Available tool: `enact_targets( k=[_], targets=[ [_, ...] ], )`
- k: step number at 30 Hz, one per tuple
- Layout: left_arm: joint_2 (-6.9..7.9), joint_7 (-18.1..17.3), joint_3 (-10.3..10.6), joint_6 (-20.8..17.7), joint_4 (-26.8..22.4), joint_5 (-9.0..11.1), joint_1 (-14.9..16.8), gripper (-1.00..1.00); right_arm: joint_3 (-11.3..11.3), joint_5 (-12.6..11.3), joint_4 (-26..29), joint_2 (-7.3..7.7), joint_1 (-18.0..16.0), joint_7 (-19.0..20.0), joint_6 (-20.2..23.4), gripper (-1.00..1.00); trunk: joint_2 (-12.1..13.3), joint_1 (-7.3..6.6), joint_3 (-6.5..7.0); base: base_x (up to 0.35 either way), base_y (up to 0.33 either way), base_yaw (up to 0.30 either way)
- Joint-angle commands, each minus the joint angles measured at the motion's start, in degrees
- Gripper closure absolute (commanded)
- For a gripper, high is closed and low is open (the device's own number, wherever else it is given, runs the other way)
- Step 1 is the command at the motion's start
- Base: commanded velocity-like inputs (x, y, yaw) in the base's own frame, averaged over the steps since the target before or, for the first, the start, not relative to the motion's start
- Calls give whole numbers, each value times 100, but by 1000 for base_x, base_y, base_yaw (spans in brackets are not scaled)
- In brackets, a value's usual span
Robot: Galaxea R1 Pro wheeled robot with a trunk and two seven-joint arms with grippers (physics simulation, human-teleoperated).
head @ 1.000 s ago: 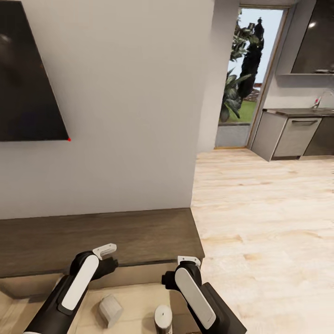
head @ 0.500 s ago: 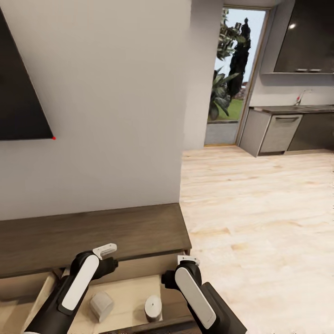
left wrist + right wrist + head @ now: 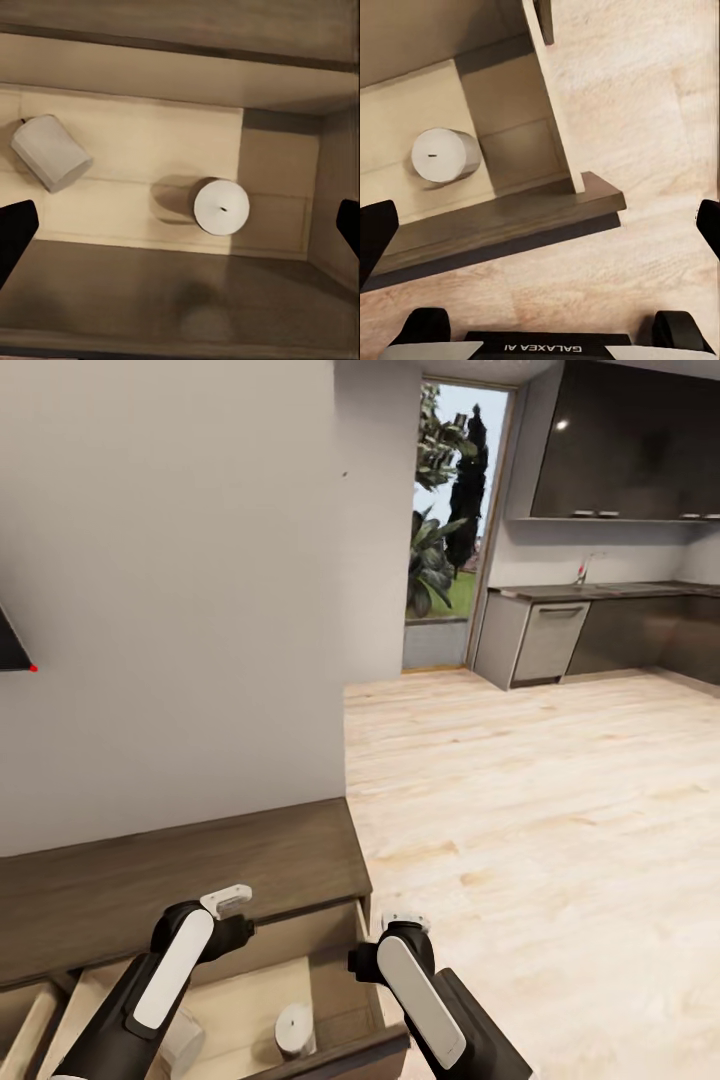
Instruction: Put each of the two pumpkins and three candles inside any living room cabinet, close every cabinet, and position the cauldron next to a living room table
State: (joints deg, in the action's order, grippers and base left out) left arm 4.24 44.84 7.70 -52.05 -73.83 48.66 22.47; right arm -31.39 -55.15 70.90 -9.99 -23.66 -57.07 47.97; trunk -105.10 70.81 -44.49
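Fig.: my 2 arms hang over the open drawer (image 3: 330, 1000) of the cabinet (image 3: 180, 880), seen from head + both wrist cams.

Progress: 2 candles lie in the drawer. 1 stands upright (image 3: 221, 207), near the drawer's 3 o'clock end; the other lies on its side (image 3: 49, 152) toward 9 o'clock, well apart from the 1st. So 2 of 3 candles look stowed. Left to do, by my judgement: 3rd candle, 2 pumpkins, shut every drawer, set the cauldron by the table.

Pincers: left pincer (image 3: 180, 225) has its tips spread wide at the frame edges, nothing between them, above the drawer. Right pincer (image 3: 540, 225) likewise spread apart and empty, over the drawer's front corner and the wood floor (image 3: 560, 810).

Vs. 1.0 s ago: the whole head view has swung toward 3 o'clock. The dark wall panel (image 3: 12, 650) has slid nearly out at 9 o'clock, more kitchen (image 3: 600, 630) shows, and the drawer sits lower-left. That is camera motion; candles appear unmoved in the drawer.
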Motion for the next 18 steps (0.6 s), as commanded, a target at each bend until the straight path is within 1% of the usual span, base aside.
enact_targets(
  k=[1,10,18],
  targets=[
    [7,60,12,-6,-8,56,3,-100,-8,-48,3,0,-7,-59,20,-100,-3,0,-6,0,-4,-276],
    [5,60,6,-7,-64,56,3,-100,-8,-80,3,0,-7,-59,20,-100,-3,0,-6,0,-1,-277],
    [3,60,3,-7,-93,56,3,-100,-8,-92,3,0,-6,-59,20,-100,318,-176,138,0,0,-274]
  ],
)
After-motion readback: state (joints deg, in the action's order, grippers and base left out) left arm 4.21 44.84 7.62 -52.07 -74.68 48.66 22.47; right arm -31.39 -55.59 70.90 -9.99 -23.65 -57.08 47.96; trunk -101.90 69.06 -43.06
